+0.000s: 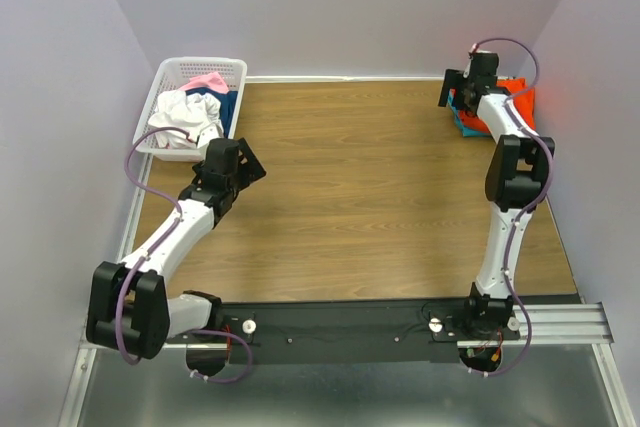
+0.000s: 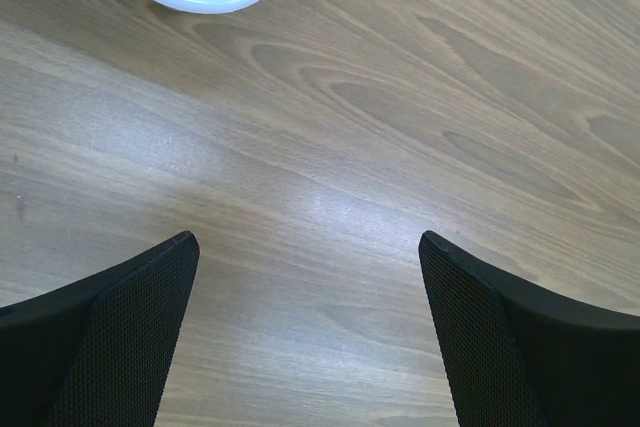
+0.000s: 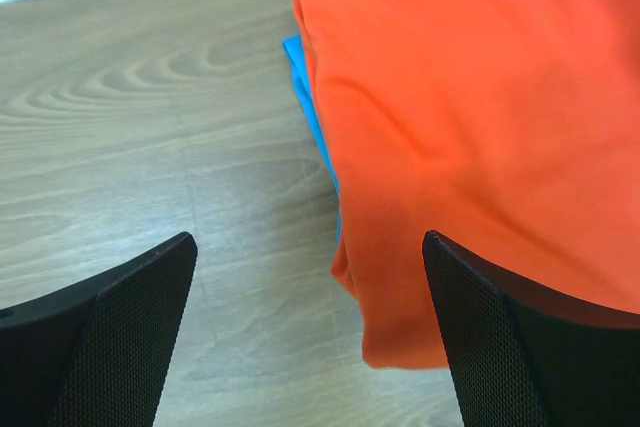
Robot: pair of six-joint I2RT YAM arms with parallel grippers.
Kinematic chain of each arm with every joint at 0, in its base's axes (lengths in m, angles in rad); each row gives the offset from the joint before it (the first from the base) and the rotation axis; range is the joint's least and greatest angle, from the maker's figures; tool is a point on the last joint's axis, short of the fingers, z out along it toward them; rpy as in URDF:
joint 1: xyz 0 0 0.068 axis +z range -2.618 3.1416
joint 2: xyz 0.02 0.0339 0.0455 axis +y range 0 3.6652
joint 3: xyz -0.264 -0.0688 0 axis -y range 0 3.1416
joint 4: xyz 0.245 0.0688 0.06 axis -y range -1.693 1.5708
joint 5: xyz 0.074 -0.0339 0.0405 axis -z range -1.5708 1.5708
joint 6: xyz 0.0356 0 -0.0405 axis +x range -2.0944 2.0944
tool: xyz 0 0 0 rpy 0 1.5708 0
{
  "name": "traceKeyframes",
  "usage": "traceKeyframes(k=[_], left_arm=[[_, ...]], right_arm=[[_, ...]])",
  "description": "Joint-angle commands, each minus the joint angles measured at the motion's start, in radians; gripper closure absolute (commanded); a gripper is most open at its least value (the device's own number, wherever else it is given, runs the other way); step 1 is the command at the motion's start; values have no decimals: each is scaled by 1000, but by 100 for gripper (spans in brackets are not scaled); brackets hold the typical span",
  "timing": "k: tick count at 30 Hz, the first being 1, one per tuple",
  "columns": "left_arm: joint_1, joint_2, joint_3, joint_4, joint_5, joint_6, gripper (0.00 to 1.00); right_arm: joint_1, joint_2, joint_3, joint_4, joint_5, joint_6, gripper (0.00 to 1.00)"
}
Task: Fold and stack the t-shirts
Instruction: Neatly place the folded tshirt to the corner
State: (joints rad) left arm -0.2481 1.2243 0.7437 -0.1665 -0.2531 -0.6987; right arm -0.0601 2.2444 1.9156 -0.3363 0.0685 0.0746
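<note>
A bright orange-red folded fabric t-shirt is seen lying on a teal-blue fabric t-shirt, of which only a thin edge shows at the orange one's 9 o'clock side. In the top view this stack is placed at the 2 o'clock corner of the brown wood-grain table. The right gripper is held over the stack's near-left edge, its fingers spread wide with nothing between them. At the 10 o'clock corner a white slatted plastic basket is found, with a crumpled white shirt, a pink shirt and a navy shirt inside. The left gripper is held over bare wood just beside the basket's 5 o'clock corner, its fingers likewise parted and unloaded.
</note>
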Motion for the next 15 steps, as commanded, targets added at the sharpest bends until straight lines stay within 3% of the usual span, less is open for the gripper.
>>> traceKeyframes(k=[1,7,12,15], left_arm=[[9,-37,-18,-8,3,10,2],[9,-39,-27,-5,6,-1,2],[9,-52,-32,-8,14,4,2],[9,-92,-14,-27,6,7,2]], right_arm=[[0,70,-24,-15,34,76,0],[0,73,-41,-18,-129,123,0],[2,51,-50,-24,-104,129,0],[0,-44,-43,-35,-73,93,0]])
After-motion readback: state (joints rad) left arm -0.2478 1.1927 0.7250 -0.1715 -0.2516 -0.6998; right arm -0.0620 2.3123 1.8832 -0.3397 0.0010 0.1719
